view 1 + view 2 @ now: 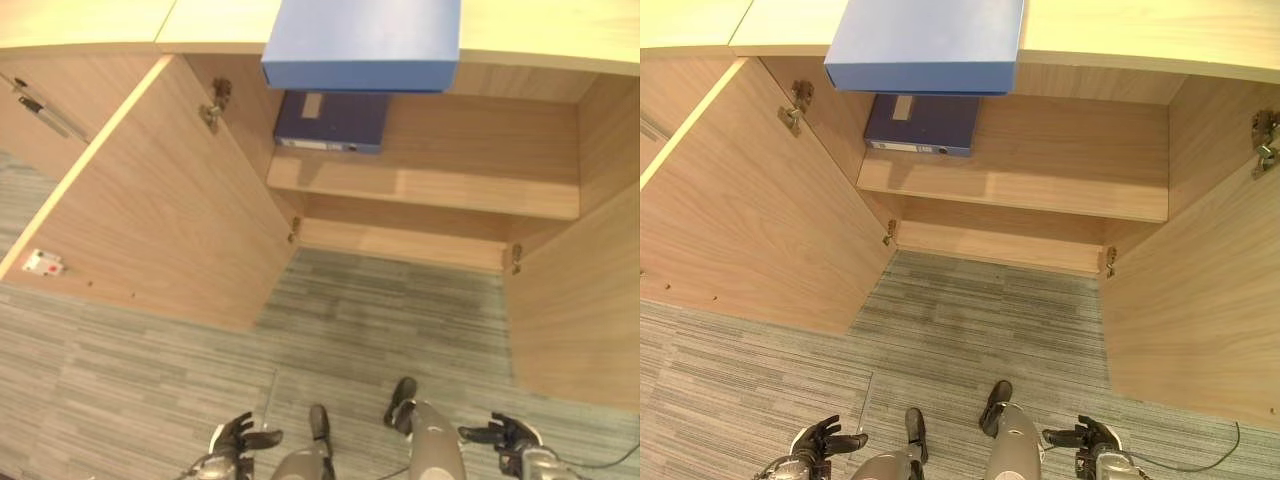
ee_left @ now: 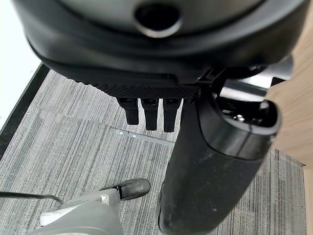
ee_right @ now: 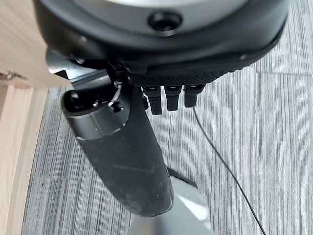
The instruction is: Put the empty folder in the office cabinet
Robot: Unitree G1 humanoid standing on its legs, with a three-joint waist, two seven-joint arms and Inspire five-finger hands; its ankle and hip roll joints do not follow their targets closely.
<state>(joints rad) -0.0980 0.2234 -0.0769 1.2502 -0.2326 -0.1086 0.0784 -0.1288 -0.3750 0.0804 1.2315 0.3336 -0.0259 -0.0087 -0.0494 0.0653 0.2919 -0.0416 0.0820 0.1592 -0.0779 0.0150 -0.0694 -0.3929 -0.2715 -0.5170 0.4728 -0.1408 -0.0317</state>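
Floor: grey striped carpet [image 1: 380,330] – runs up to the base of the unit | Inner face of left door: small white tag with red marks [image 1: 43,263] near top outer corner | Adjacent closed door: slim metal handle [image 1: 40,112] – far left

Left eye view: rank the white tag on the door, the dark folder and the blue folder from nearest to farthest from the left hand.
From the left hand:
1. White tag, high on the open left door.
2. Dark folder, lying on the cabinet shelf.
3. Blue folder, on the cabinet top, overhanging its edge.
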